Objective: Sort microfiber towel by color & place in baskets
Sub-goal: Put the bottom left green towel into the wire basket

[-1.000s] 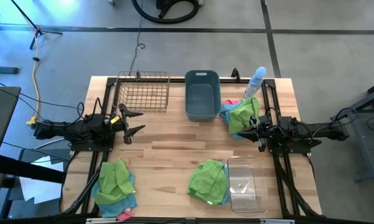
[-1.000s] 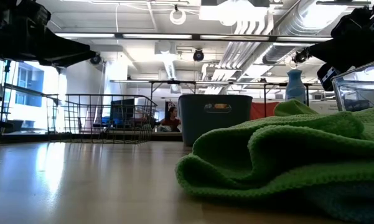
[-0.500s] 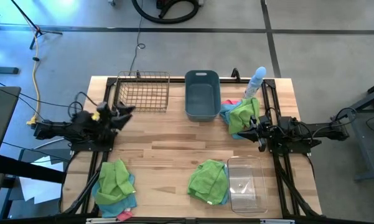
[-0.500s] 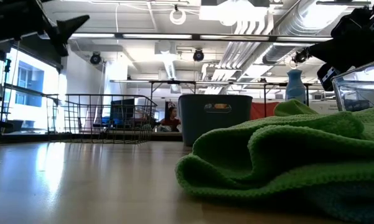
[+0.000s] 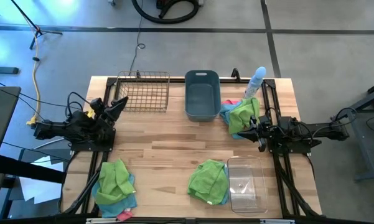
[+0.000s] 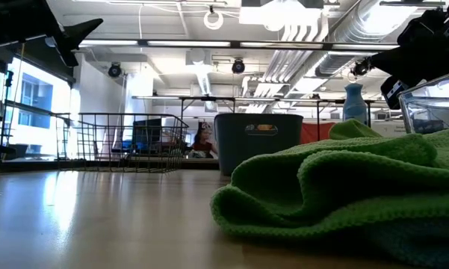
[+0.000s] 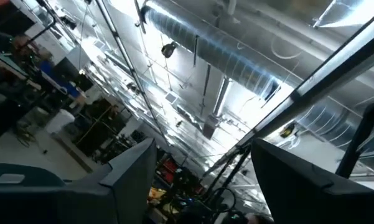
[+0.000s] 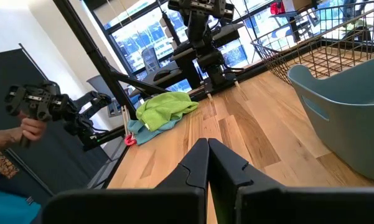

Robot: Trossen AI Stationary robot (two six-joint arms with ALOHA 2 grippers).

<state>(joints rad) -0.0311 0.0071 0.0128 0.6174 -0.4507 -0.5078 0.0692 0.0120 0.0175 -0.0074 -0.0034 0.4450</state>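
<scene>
Towels lie in three heaps on the wooden table [image 5: 174, 140]: a green-topped pile [image 5: 115, 182] at the near left, a green towel [image 5: 210, 180] near centre just left of the clear bin [image 5: 245, 185], and a green, blue and pink heap [image 5: 241, 114] far right beside the grey-blue tub [image 5: 202, 94]. Left gripper [image 5: 118, 106] hangs raised at the left edge near the wire basket [image 5: 142, 91], jaws spread and empty. Right gripper [image 5: 250, 129] sits at that far-right heap, fingers [image 8: 205, 167] pressed together.
</scene>
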